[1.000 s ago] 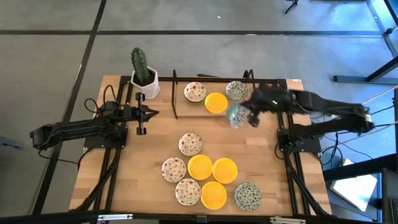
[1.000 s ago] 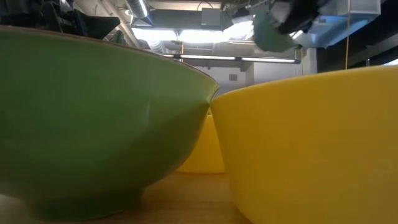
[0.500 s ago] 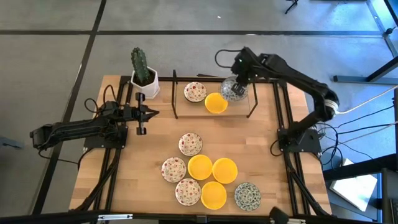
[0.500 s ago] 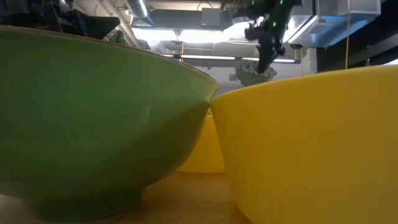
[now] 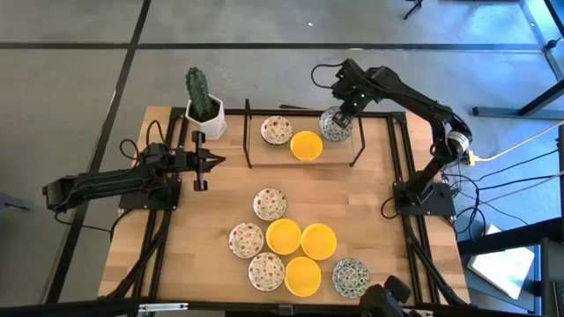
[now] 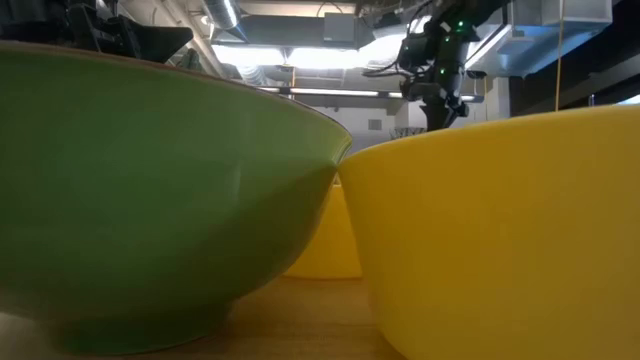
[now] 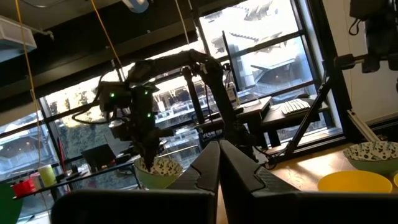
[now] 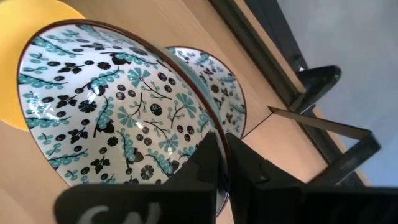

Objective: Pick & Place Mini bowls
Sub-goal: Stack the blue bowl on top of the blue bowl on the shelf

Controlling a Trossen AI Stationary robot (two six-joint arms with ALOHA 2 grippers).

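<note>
Holding: right gripper [image 5: 342, 115], jaws closed on the rim of a patterned bowl [image 8: 118, 112], tilted above a second patterned bowl [image 8: 217, 81] inside the black rack [image 5: 357, 141].
Rack contents: red-speckled bowl [image 5: 276, 130] at the rack's left end, yellow bowl [image 5: 307, 145] beside it, patterned pair at the right end.
Left gripper [image 5: 211, 159]: jaws pressed together on nothing, hovering left of the rack, just below the cactus pot [image 5: 204, 114].
Other bowls: seven clustered on the tabletop [image 5: 220, 211] nearer the front than the rack: three red-speckled, three yellow [image 5: 284, 236], plus one patterned [image 5: 351, 277] at the cluster's right.
</note>
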